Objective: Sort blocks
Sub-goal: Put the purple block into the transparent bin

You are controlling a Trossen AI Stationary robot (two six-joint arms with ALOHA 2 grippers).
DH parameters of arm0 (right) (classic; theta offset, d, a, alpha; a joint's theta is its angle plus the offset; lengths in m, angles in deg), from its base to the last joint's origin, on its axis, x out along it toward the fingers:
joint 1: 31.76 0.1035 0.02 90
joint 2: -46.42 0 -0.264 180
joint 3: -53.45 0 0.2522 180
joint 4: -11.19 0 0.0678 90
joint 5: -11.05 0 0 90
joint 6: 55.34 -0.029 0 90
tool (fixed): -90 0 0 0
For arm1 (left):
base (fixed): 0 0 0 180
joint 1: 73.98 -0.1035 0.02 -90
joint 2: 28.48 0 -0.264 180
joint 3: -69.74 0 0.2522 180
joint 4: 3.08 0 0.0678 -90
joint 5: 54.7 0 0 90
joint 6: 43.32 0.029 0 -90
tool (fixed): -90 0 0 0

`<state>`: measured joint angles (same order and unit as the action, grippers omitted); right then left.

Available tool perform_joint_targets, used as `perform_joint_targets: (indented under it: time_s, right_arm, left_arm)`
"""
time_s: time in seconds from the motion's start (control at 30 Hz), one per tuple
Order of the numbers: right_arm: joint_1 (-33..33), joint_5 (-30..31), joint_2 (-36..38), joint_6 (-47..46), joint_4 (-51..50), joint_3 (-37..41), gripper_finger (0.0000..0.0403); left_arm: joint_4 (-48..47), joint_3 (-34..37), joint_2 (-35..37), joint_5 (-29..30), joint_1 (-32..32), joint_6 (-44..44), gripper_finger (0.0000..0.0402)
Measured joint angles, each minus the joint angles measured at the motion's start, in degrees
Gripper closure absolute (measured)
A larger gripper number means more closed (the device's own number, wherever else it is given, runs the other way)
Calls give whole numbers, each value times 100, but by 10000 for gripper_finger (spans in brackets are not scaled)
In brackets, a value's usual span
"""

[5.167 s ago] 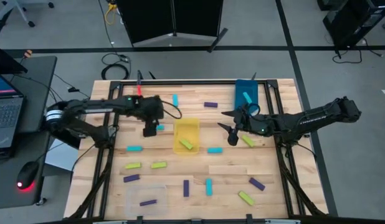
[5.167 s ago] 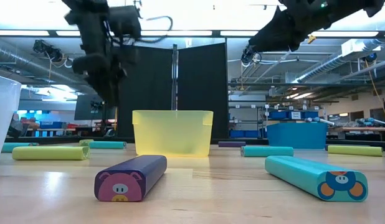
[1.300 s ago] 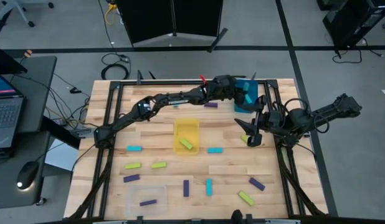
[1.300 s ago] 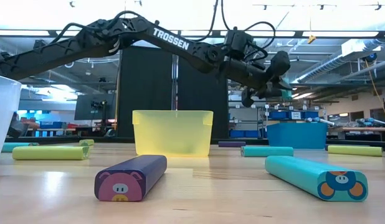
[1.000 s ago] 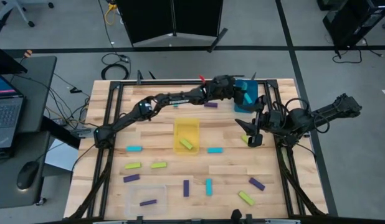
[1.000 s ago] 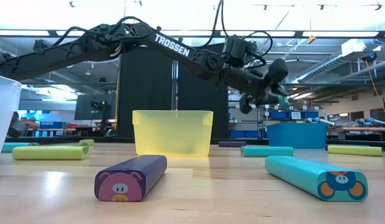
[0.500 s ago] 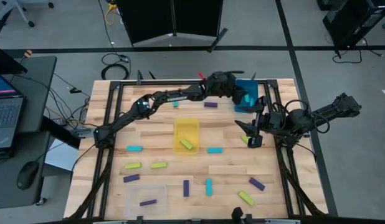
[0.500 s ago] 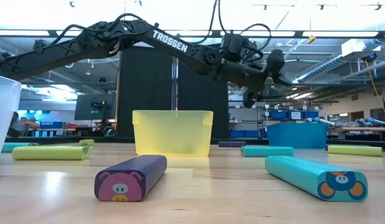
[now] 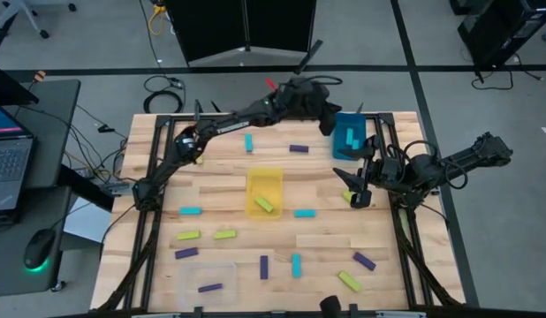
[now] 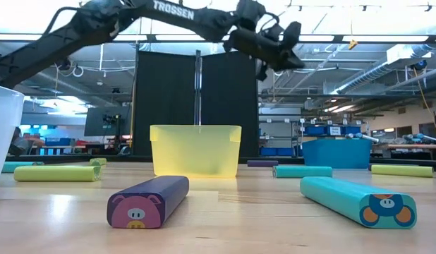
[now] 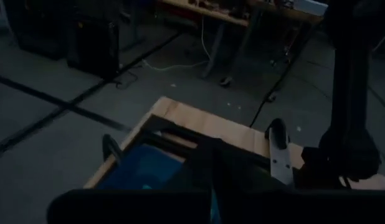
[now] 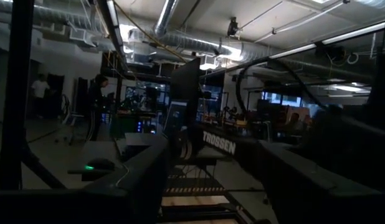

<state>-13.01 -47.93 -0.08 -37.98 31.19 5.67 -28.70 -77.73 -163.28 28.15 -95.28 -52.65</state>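
Roughly a fifth sorted, by my count. Table (image 9: 326, 252): light wood slats, three bins on it. Blue bin (image 9: 348, 136) at the far right corner holds two cyan blocks (image 9: 351, 140). Yellow bin (image 9: 264, 191) mid-table holds one yellow-green block (image 9: 267, 205). Clear bin (image 9: 205, 282) at the near left edge holds one purple block (image 9: 209, 287). Loose on the wood: cyan bars at the far middle (image 9: 248, 142), left (image 9: 190, 211), centre-right (image 9: 304, 213) and near middle (image 9: 296, 265); yellow-green bars at left (image 9: 188, 235), beside it (image 9: 224, 234), near right (image 9: 349, 281) and one (image 9: 348, 196) partly under the right arm; purple bars at the far middle (image 9: 298, 148), left (image 9: 186, 253), near middle (image 9: 263, 267) and right (image 9: 364, 261). So about a dozen left to place. Left gripper (image 9: 327, 123) hangs high just beside the blue bin's far-left corner, arm stretched across the far edge; fingers look closed with nothing between them. Right gripper (image 9: 354, 188) hangs high at the right side over the yellow-green bar; whether its fingers are parted or clamped, I cannot tell.
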Motion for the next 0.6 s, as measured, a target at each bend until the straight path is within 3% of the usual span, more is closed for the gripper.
perform_joint_targets:
  time_s: [0.13, 0.27, 0.37, 0.5, 0.6]
  right_arm:
    - [0, -2, 0, 4, 0, 0, 154]
    - [2, -4, 0, 24, 0, 0, 153]
    - [2, -12, 0, 63, 2, 2, 154]
    - [0, -7, 0, 65, -24, 0, 156]
    - [-85, 406, -71, -6, -89, 0, 156]
  left_arm:
    - [-359, 40, 272, 154, 33, 326, 396]
    - [-2, 816, 856, 263, 149, 562, 398]
    - [673, 1973, 1569, 303, 241, 617, 399]
    - [1850, 4045, 2784, 253, 306, 584, 399]
    - [2732, 5579, 3771, 260, 401, 413, 400]
